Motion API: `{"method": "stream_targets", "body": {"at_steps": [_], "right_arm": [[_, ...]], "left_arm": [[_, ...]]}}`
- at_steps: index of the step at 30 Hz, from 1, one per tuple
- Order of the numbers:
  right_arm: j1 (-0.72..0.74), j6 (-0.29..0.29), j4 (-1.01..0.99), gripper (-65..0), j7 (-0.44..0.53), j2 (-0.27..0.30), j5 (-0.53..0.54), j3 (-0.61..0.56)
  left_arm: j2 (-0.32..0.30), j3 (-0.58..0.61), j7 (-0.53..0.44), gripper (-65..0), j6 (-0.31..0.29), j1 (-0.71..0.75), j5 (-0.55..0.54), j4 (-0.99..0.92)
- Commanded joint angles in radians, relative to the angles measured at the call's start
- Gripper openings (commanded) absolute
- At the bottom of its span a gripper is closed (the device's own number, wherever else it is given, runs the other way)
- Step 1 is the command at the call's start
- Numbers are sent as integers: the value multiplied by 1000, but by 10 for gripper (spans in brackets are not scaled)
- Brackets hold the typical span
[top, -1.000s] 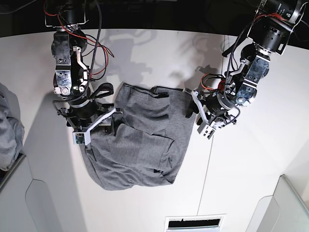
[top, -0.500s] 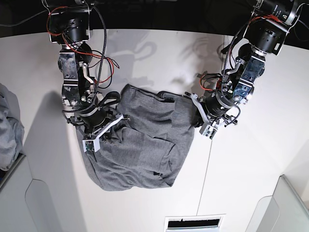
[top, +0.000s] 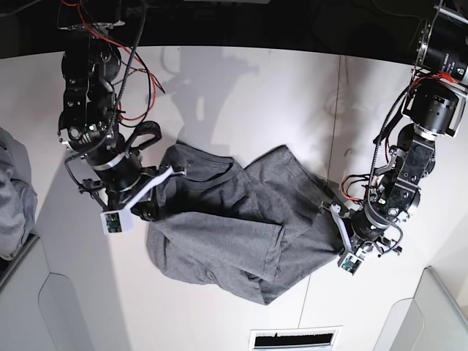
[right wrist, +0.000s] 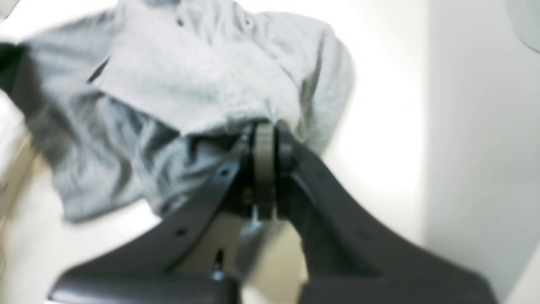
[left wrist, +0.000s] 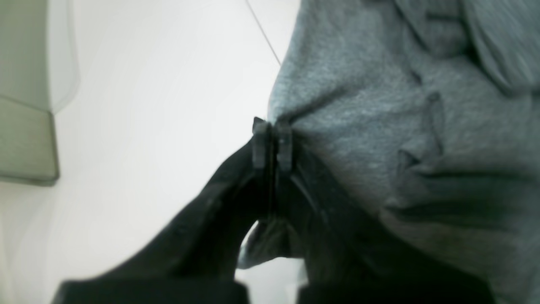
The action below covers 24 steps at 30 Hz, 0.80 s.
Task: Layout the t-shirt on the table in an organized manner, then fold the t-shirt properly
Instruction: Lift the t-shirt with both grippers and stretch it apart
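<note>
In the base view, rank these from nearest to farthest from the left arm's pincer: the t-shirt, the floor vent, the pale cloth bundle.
1. The t-shirt, pinched in the left pincer at its edge.
2. The floor vent, along the bottom edge.
3. The pale cloth bundle, at the far left edge, beyond the right pincer.

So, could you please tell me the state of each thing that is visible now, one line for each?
t-shirt: crumpled and partly folded over itself, lying on the table, pinched at two edges.
left gripper: shut on the t-shirt's edge.
right gripper: shut on the t-shirt's opposite edge.
table: white, bearing the t-shirt.
paler grey cloth bundle: heaped at the view's left edge, untouched.
</note>
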Motion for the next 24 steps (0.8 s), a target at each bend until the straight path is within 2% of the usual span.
{"method": "stream_targets", "body": {"at_steps": [1,5,9,11,20,24], "right_arm": [[-13,14,40,-650,20,9,18,0],[-100,15,104,-650,22,42,19,6],[-152,15,111,-650,23,82,19,47],[-175,15,111,-650,31,93,19,85],[-191,15,110,-650,37,110,23,352],[-191,24,108,-650,36,160,108,423]], "left_arm": [[-24,-6,-21,-650,24,-46,0,14],[-70,-6,-20,-650,97,-99,0,14],[-93,-6,-9,-650,99,-116,-1,14],[-95,-6,13,-650,79,-112,-3,14],[-123,-6,60,-650,75,-77,-1,14],[-148,-9,56,-650,83,-83,-1,27]]}}
